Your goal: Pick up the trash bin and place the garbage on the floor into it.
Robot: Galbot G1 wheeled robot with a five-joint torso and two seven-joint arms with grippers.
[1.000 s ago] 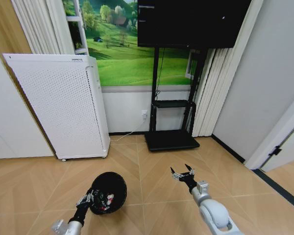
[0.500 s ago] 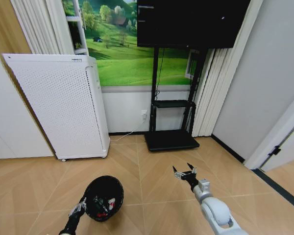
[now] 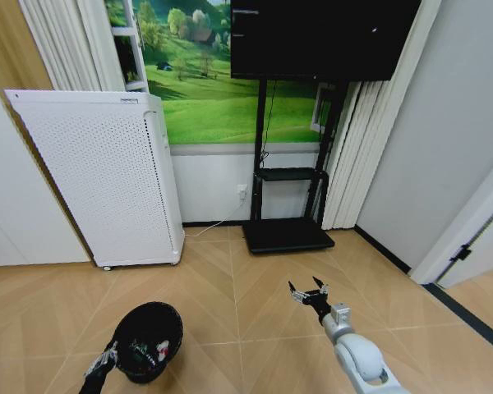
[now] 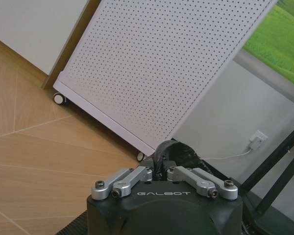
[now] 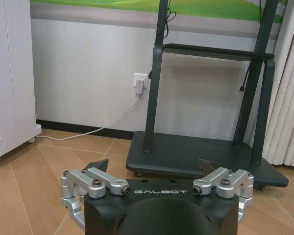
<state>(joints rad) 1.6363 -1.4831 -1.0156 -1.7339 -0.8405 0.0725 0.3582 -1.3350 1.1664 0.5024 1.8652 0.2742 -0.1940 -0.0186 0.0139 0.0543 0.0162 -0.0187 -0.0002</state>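
Since the earlier frames, the trash bin has been carried lower and further toward the robot's left, from left of the middle of the floor to a spot still well in from the bottom left corner of the head view; the background has not shifted, so the camera is taken as unmoved. Left pincer is seen at the bin's near rim, its fingers pressed together on the black bag liner; in the left wrist view the left pincer is closed on a bunched fold of that liner, with the bin's dark rim just beyond the fingertips. Small pale and red pieces are seen inside the bin, too small to be identified. Whether the bin is resting on the floor or is held just above it cannot be told. Right pincer is held out over the bare floor, well apart from the bin, with fingers spread and nothing between them; it is little changed from the earlier frames. In the right wrist view the right pincer is spread wide, facing the black stand base and a wall socket. A white perforated cabinet on castors stands against the wall beyond the bin.
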